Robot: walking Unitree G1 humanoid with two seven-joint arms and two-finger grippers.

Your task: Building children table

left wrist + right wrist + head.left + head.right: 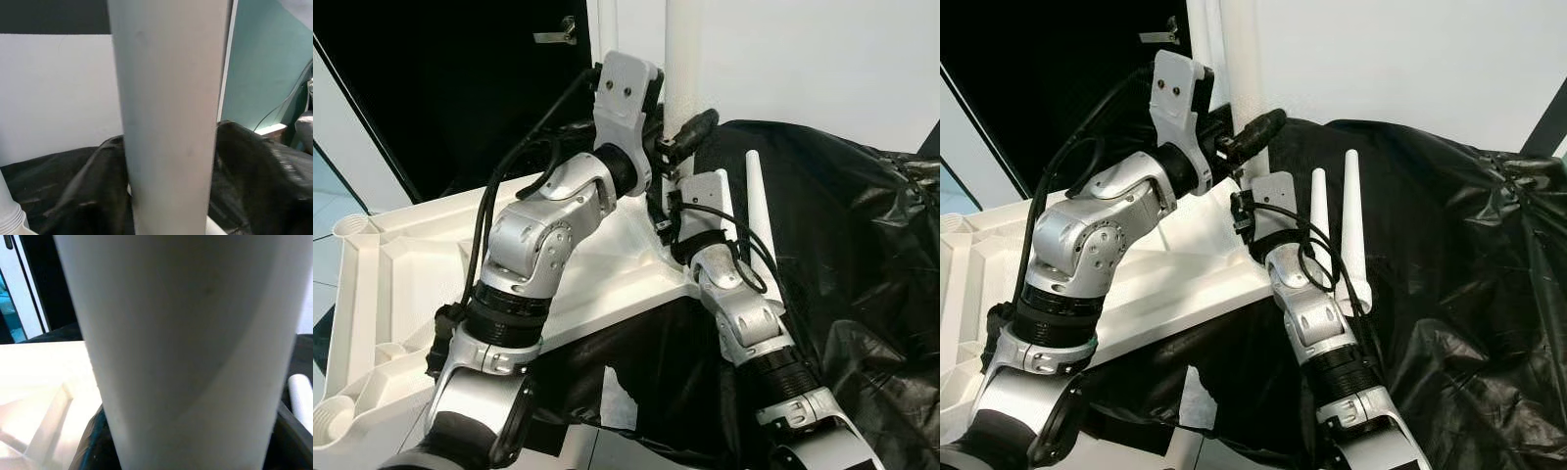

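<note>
The white tabletop (411, 264) lies upside down with its ribs showing, partly on a black cloth (862, 245). At its far corner a white table leg (683, 59) stands upright. My left gripper (680, 137) is shut on this leg, one black finger (1255, 130) lying across its front. Just below, near the leg's base, my right gripper (668, 208) is shut on the same leg. In both wrist views the leg (171, 122) (186, 357) stands very close.
Two loose white legs (1349, 225) (1320, 220) lie on the black cloth beside my right forearm. Round leg sockets (352, 227) (333, 421) sit at the tabletop's left corners. A dark doorway (440, 88) is behind, and a white wall (822, 59) on the right.
</note>
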